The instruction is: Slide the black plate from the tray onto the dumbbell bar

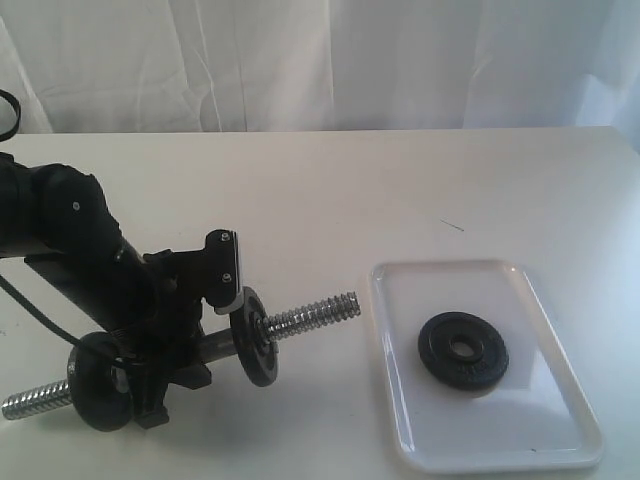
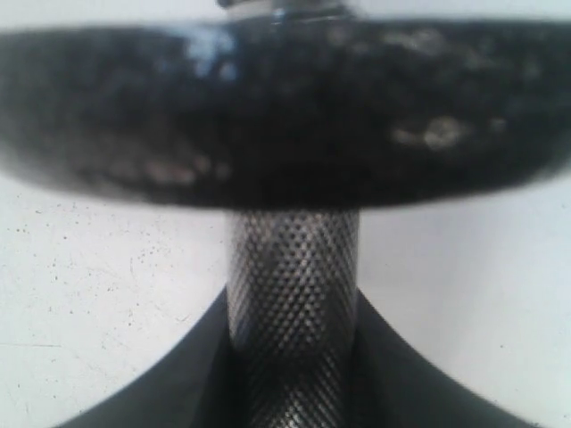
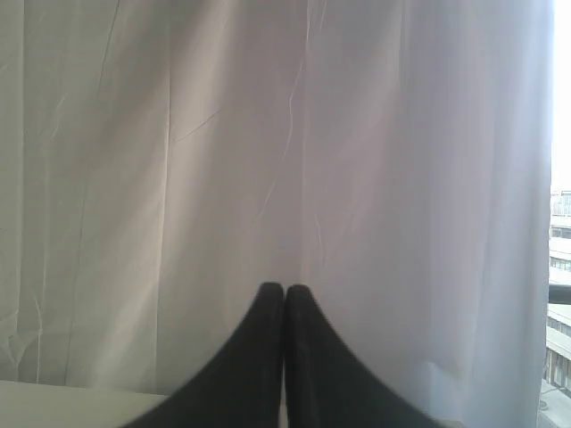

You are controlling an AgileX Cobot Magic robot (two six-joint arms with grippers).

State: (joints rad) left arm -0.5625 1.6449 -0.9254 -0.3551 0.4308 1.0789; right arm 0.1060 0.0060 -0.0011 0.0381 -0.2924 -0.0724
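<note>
White counter, curtain behind. Dumbbell bar grasped by left gripper, two discs mounted. Right gripper clenched, empty. Black plate seen flat in tray, untouched; pickup and sliding judged outstanding.

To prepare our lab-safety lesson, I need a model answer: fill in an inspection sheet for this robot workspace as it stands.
Surface: white table, with a small dark mark near its middle.
Job's things: black plate lies flat in the white tray on the right. The dumbbell bar is on the left, its bare threaded end pointing toward the tray. Two more plates are on it.
Clutter: nothing seen.
Grippers: left gripper is closed on the bar's knurled handle. The right gripper is shut and empty, facing the curtain.
Cables: black cable trails beside the left arm.
Surroundings: white curtain behind the table. A window at its edge.
</note>
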